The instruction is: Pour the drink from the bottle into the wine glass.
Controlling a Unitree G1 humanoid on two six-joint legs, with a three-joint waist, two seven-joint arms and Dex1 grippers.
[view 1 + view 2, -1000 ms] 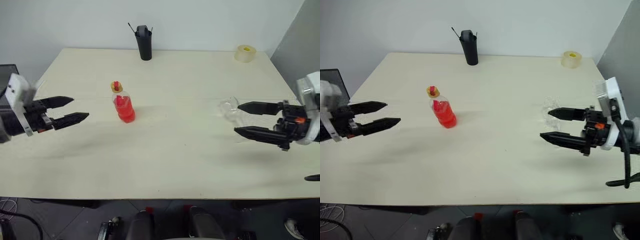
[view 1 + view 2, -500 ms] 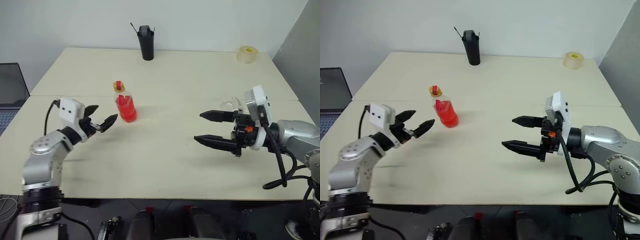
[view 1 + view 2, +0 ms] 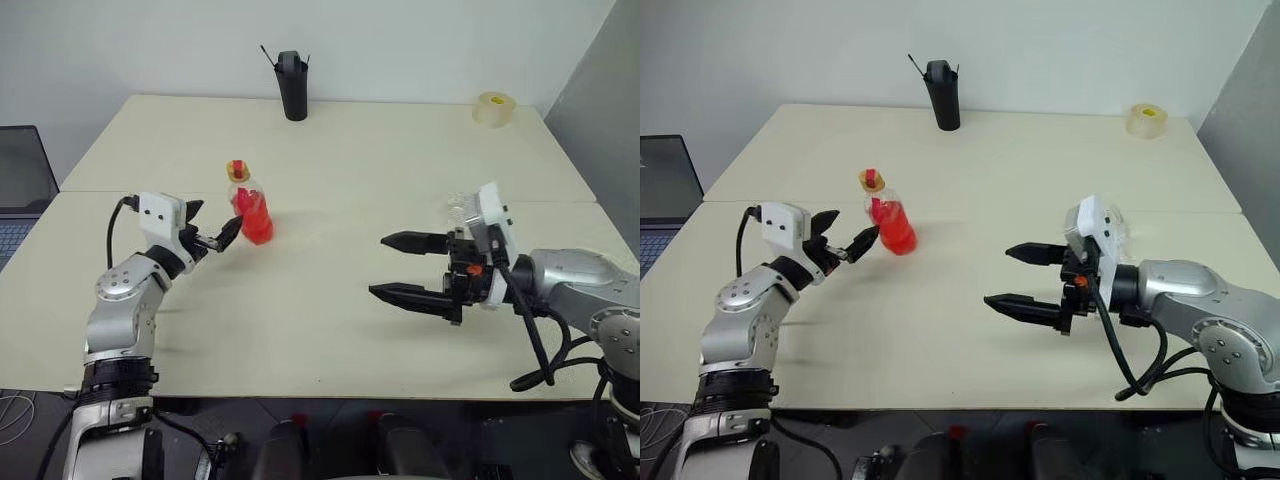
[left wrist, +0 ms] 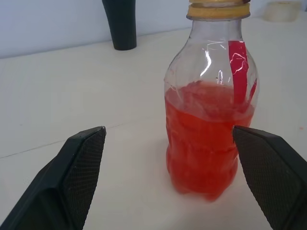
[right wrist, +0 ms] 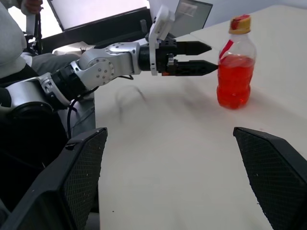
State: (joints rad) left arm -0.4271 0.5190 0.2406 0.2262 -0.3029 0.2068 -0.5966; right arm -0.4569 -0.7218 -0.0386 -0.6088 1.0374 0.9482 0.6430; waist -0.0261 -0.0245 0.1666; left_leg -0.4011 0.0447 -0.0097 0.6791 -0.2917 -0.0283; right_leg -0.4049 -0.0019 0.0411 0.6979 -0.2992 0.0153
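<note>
- Right now my left gripper [image 3: 218,236] has its two black fingers spread apart, level, with nothing between them; the tips sit just beside the bottle [image 3: 251,210] and are not touching it.
- Seen along my left wrist, the bottle [image 4: 211,100] stands upright on the table beyond the gap between my left fingers [image 4: 81,167], nearer the right-hand one.
- That bottle is clear, ribbed plastic with a yellowish neck ring, and the drink [image 4: 204,139] fills roughly its lower half, bright red-orange.
- A red strip runs down the bottle's upper wall; I can read no brand or writing on it.
- My right gripper [image 3: 390,266] is also spread wide and empty, hanging over bare tabletop and pointing towards my left side, well apart from the bottle.
- Behind my right wrist stands the wine glass [image 3: 460,208], clear and mostly hidden by the white housing; I cannot tell whether it is upright.
- From my right wrist I see my left gripper [image 5: 207,58] aimed at the bottle's shoulder.
- Further out, the pale table [image 3: 340,160] carries a tall black cup [image 3: 290,88] at its far edge and a tape roll [image 3: 491,108] at the far right corner; neither shows lettering I can read.
- A laptop [image 3: 20,190] sits off the table's left side.
</note>
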